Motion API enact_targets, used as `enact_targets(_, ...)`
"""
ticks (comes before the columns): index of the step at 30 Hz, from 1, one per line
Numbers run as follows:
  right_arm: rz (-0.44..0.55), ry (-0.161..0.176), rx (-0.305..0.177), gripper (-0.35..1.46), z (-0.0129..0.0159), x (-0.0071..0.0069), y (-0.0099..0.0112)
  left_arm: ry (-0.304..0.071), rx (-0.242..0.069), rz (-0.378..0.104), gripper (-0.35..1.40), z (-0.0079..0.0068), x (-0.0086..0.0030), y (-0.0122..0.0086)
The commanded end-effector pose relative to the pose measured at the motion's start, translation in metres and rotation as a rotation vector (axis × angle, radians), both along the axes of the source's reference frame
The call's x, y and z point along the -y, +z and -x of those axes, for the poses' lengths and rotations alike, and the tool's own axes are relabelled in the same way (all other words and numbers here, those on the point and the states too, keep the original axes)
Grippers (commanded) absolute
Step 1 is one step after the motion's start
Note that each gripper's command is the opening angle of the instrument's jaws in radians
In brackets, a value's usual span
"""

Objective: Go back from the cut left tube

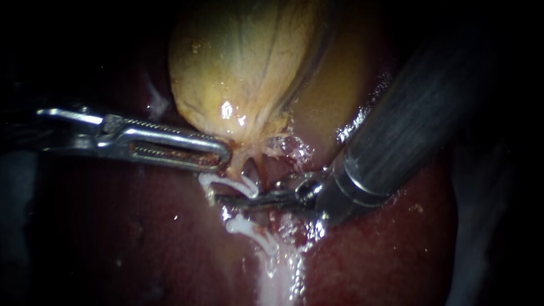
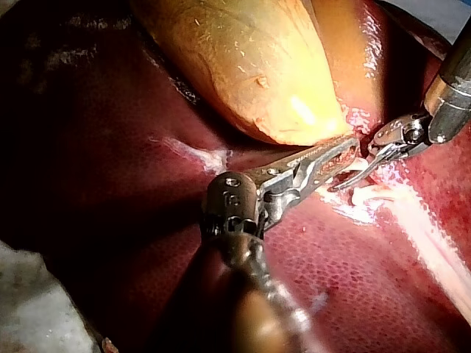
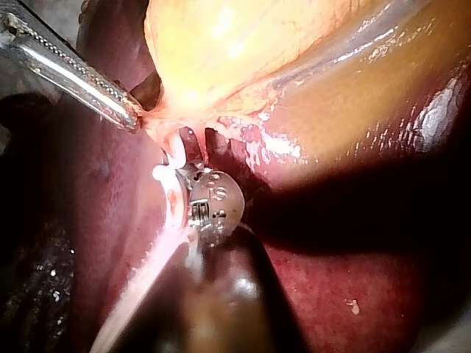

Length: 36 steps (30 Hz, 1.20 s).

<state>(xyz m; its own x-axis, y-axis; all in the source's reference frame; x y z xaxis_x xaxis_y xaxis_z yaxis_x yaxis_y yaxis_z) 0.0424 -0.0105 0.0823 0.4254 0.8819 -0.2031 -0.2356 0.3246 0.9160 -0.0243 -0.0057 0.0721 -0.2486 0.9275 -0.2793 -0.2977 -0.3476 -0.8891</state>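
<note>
The yellow gallbladder [image 1: 243, 68] hangs over the dark red liver [image 1: 141, 243]. My left instrument [image 1: 222, 157] comes in from the left, its long toothed jaws shut on the gallbladder's narrow neck [image 1: 241, 154]. Below the neck lie two white clips, one [image 1: 229, 183] just under the left jaws and another [image 1: 249, 229] lower down on the pale tube [image 1: 277, 272]. My right instrument [image 1: 226, 199] reaches in from the upper right. Its thin curved blades lie together between the two clips. The left wrist view shows these blades [image 2: 346, 180] ahead of the left jaws [image 2: 344, 152].
The right instrument's thick dark shaft [image 1: 408, 124] covers the liver on the upper right. Pale frayed tissue [image 1: 289, 148] sits beside the gallbladder neck. A wet whitish streak runs down the liver below the lower clip.
</note>
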Motion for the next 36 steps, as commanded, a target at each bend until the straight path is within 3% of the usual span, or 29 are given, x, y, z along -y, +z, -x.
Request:
enact_targets(1, 0.001, -0.002, 0.001, -0.35, 0.0, 0.0, 0.0, 0.0, 0.0, 0.0, -0.35, 0.0, 0.0, 0.0)
enact_targets(8, 0.004, -0.004, 0.008, -0.33, 0.0, 0.0002, 0.0001, 0.001, 0.001, 0.0, -0.35, -0.0001, 0.0, 0.0)
enact_targets(11, 0.027, 0.031, 0.029, 0.56, -0.0001, 0.0002, -0.0002, 0.001, 0.001, 0.0, -0.35, -0.0001, 0.0, 0.0)
enact_targets(12, 0.033, 0.04, 0.036, 0.78, -0.0001, 0.0002, -0.0002, 0.001, 0.001, 0.0, -0.35, -0.0001, 0.0, 0.0)
enact_targets(15, 0.063, 0.084, 0.068, 1.2, -0.0001, 0.0002, -0.0004, 0.001, 0.001, 0.0, -0.35, -0.0001, 0.0, 0.0)
enact_targets(20, 0.06, 0.112, 0.089, 1.32, -0.0002, 0.0004, -0.0008, 0.002, 0.001, 0.0, -0.35, -0.0002, -0.0001, 0.0001)
enact_targets(25, 0.1, 0.094, 0.079, 1.39, -0.0002, 0.0008, -0.0015, 0.003, 0.002, 0.0, -0.35, -0.0003, -0.0002, 0.0004)
enact_targets(28, 0.155, 0.068, 0.054, 1.42, 0.0, 0.001, -0.002, 0.004, 0.003, 0.0, -0.35, -0.0005, -0.0003, 0.0005)
enact_targets(36, 0.361, -0.042, -0.03, 1.44, 0.0019, 0.0014, -0.0041, 0.003, 0.002, 0.001, -0.35, -0.0008, -0.0007, 0.001)
